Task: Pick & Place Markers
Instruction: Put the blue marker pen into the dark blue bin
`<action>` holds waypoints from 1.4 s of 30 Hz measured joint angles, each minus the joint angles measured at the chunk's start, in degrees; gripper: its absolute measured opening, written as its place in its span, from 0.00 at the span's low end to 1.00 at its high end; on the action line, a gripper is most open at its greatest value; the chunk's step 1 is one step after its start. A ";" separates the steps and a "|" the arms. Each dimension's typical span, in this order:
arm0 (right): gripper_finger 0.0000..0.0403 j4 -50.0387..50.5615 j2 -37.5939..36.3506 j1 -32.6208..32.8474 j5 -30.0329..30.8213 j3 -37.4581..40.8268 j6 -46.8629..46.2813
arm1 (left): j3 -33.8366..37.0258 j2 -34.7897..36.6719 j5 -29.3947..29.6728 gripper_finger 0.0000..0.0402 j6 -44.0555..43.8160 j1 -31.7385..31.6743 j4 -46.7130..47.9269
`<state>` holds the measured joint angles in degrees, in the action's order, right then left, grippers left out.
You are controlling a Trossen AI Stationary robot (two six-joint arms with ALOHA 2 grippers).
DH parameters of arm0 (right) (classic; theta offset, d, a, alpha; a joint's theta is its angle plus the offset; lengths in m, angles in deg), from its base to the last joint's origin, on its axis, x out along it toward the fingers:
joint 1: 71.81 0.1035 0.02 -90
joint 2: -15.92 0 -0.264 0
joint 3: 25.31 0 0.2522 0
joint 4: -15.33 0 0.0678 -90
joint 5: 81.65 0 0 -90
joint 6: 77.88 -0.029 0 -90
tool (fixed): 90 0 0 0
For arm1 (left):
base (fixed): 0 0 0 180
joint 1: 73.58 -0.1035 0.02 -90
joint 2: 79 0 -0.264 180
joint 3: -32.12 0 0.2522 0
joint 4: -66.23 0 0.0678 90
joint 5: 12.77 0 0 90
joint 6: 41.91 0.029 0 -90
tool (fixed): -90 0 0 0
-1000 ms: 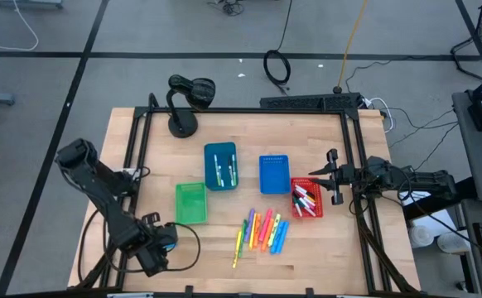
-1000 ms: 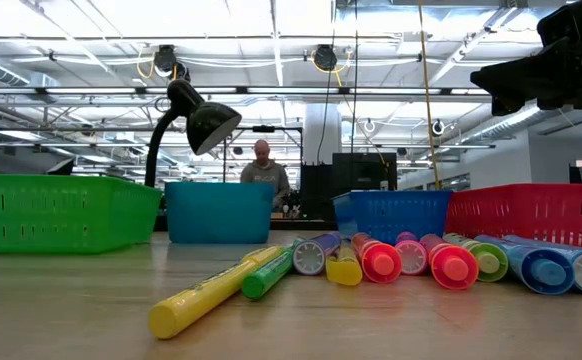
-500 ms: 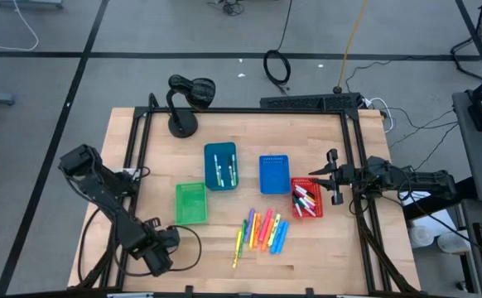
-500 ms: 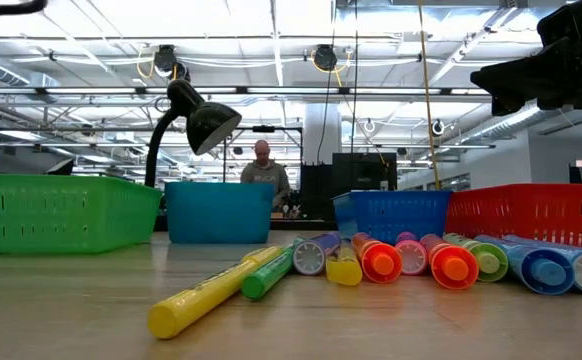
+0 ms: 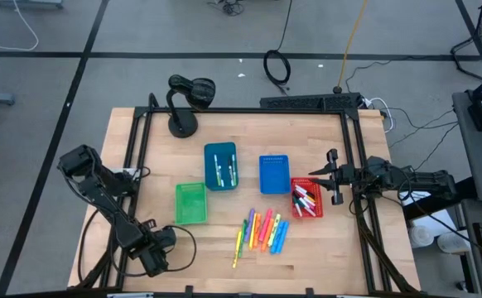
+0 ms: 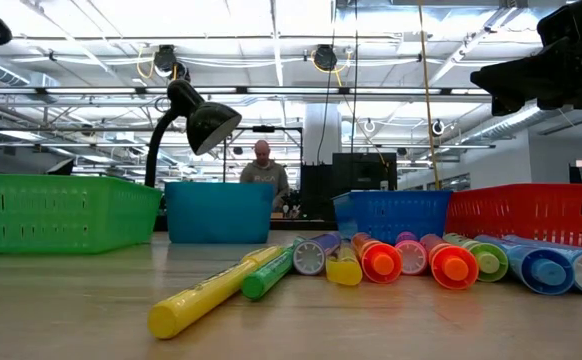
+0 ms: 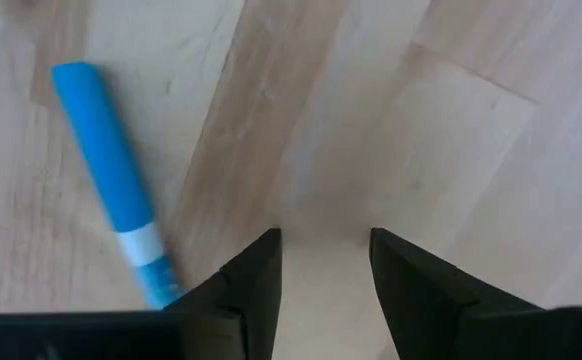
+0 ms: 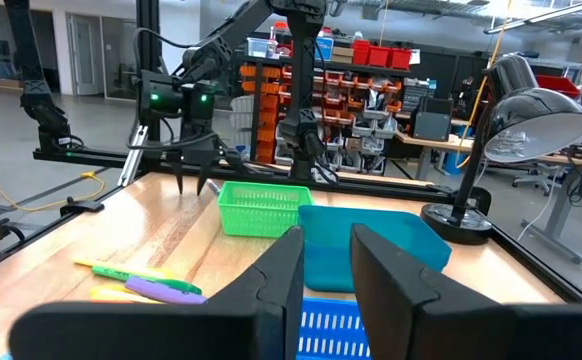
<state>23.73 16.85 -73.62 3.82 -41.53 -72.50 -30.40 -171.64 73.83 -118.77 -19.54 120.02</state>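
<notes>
Several neon markers (image 5: pixel 263 232) lie side by side on the table near its front edge; the low view shows their ends (image 6: pixel 391 260). More markers rest in the red bin (image 5: pixel 306 199) and the teal bin (image 5: pixel 221 165). One blue marker (image 7: pixel 111 180) lies flat on the wood just beside my left gripper (image 7: pixel 326 240), which points straight down at the table's near left (image 5: pixel 153 252), open, with only bare wood between its fingers. My right gripper (image 8: pixel 327 275) waits level above the table's right edge (image 5: pixel 322 174), open and holding nothing.
A green bin (image 5: pixel 190 203) stands left of the teal one, and a blue bin (image 5: pixel 275 174) stands mid-table between the teal and red ones. A black desk lamp (image 5: pixel 187 95) stands at the far left. A black frame rail runs round the table. A person stands in the room beyond (image 6: pixel 263 170).
My left gripper has come down toward the table at the near left, still pointing down, with its fingers as far apart as before.
</notes>
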 joint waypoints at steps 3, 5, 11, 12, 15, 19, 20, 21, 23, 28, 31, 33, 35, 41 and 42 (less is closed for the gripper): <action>0.18 0.00 0.01 0.01 -0.01 -0.02 0.01 | -0.45 0.00 0.17 0.39 -0.02 0.00 -0.28; 0.18 0.00 -0.01 -0.01 0.00 -0.02 0.00 | -0.62 0.00 -0.42 0.39 -0.13 0.00 0.45; 0.18 0.00 -0.01 -0.01 -0.01 -0.02 0.01 | -1.57 0.00 -1.11 0.39 -2.81 -0.06 9.64; 0.18 0.00 0.01 -0.01 0.00 0.00 -0.01 | -1.67 0.00 -1.08 0.39 -3.31 -0.07 11.34; 0.18 0.00 0.00 0.00 0.01 0.00 -0.01 | -1.71 0.00 -1.05 0.39 -4.03 -0.07 14.58; 0.18 0.00 0.01 0.01 -0.01 -0.02 0.01 | -1.71 0.00 0.08 0.39 -4.34 -0.07 19.27; 0.18 0.00 0.00 0.00 0.01 0.00 0.01 | -1.71 0.00 0.65 0.39 -4.38 -0.07 20.50; 0.18 0.00 -0.01 0.01 -0.01 0.00 -0.01 | -1.71 0.00 1.20 0.39 -4.41 -0.07 21.70; 0.18 0.00 0.00 0.00 0.00 -0.02 -0.01 | -1.71 0.00 2.34 0.39 -4.69 -0.07 24.49; 0.18 0.00 0.00 -0.01 0.00 0.00 0.01 | -1.47 0.02 1.76 0.39 -4.68 -0.07 26.71; 0.18 0.00 0.00 -0.01 -0.01 -0.01 0.01 | -1.01 0.02 1.56 0.39 -4.81 0.19 26.65; 0.18 0.00 0.00 0.00 0.01 -0.01 0.00 | -0.54 0.02 1.66 0.39 -5.68 0.38 26.60; 0.18 0.00 -0.01 -0.01 0.00 0.00 0.01 | 0.21 0.02 1.79 0.39 -6.99 0.65 26.26; 0.18 0.01 0.01 -0.01 0.00 -0.01 0.00 | 4.56 0.36 0.64 0.39 -10.76 0.86 19.83; 0.18 0.00 -0.01 -0.01 0.00 -0.02 0.00 | 5.24 0.38 0.52 0.39 -10.75 0.83 18.22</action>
<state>23.73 16.85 -73.63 3.83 -41.54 -72.50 -25.17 -171.26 74.35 -129.52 -18.71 138.24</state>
